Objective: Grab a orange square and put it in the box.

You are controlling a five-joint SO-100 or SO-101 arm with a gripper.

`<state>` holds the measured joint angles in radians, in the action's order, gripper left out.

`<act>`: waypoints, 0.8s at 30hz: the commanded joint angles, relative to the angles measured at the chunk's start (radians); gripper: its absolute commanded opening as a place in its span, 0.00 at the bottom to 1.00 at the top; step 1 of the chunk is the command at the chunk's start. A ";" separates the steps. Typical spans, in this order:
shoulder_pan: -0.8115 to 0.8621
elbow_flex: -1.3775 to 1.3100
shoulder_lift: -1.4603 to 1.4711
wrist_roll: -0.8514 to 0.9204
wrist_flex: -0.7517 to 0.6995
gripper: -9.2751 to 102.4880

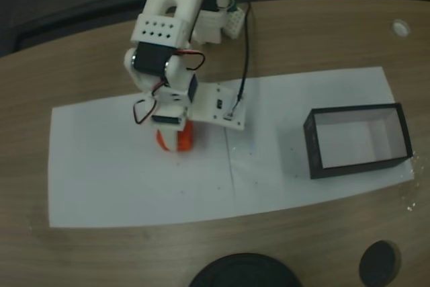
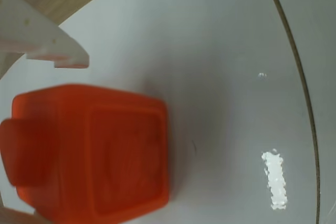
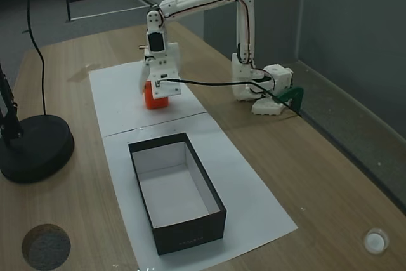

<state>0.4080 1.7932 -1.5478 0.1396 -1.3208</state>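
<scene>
The surface (image 3: pixel 342 176) was a pale wood-grain top with a rounded edge, and a long strip of white paper (image 1: pixel 121 166) lay across it (two sheets, by the seam running over the middle). In a fixed view a round black stand base (image 3: pixel 33 147) sat on the wood to the left, with a thin cable rising from it. A small white disc (image 3: pixel 375 241) lay near the lower right corner of that view. Behind the surface stood grey wall panels, and a dim floor area showed at the top left.

No writing could be read; a faint pale mark on the box's near outer wall was too small to make out.

The box (image 3: pixel 190 230), black-walled with a pale floor, sat on the paper well apart from the arm, its inside bare. In the other fixed view, the box (image 1: pixel 316 152) lay at the right end of the paper.

The orange square (image 3: pixel 154 99) rested on the paper directly beneath the white tool (image 3: pixel 155 91), which pointed down over it. In the wrist view, the orange square (image 2: pixel 100 156) showed a recessed top face with a raised mark. One white finger (image 2: pixel 47 45) sat just above it in that view. The tool was not yet pressed onto the cube but merely apart around it.
</scene>
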 commanded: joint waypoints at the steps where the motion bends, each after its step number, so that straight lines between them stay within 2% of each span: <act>1: -0.003 -0.031 0.006 0.021 0.015 0.18; 6: -0.046 -0.078 -0.008 0.029 -0.003 0.19; 10: -0.170 -0.256 -0.097 -0.002 -0.144 0.19; 17: -0.535 -0.784 -0.279 -0.044 -0.377 0.19; 20: -0.709 -0.948 -0.287 -0.052 -0.393 0.19; 24: -0.890 -0.973 -0.235 -0.150 -0.353 0.19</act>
<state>-0.3850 0.8866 -1.7810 0.0353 -1.7027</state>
